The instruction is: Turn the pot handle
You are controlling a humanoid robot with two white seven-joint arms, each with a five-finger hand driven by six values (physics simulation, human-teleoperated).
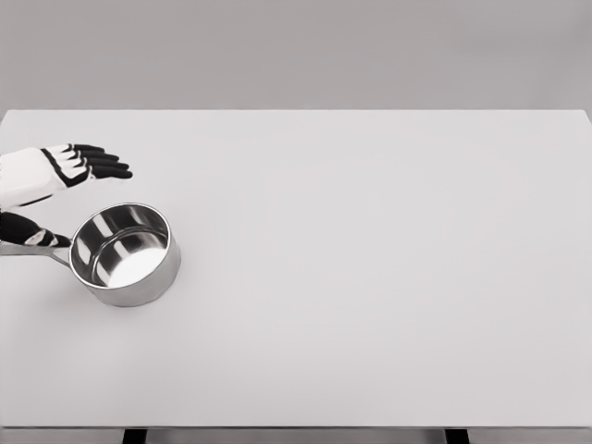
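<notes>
A shiny steel pot [126, 255] stands upright and empty on the white table [370, 277], at the left side. Its thin handle [32, 249] points left, toward the picture's edge. My left hand [90, 201] comes in from the left just behind the handle. Its black-tipped fingers [100, 163] stretch flat to the right, well above the pot's rim. The thumb [37, 231] reaches down and lies against the handle close to where it meets the pot. The hand is open and nothing is clasped. The right arm does not show.
The table's far edge [296, 111] runs across the top and its near edge [296, 427] along the bottom. The pot stands close to the table's left edge.
</notes>
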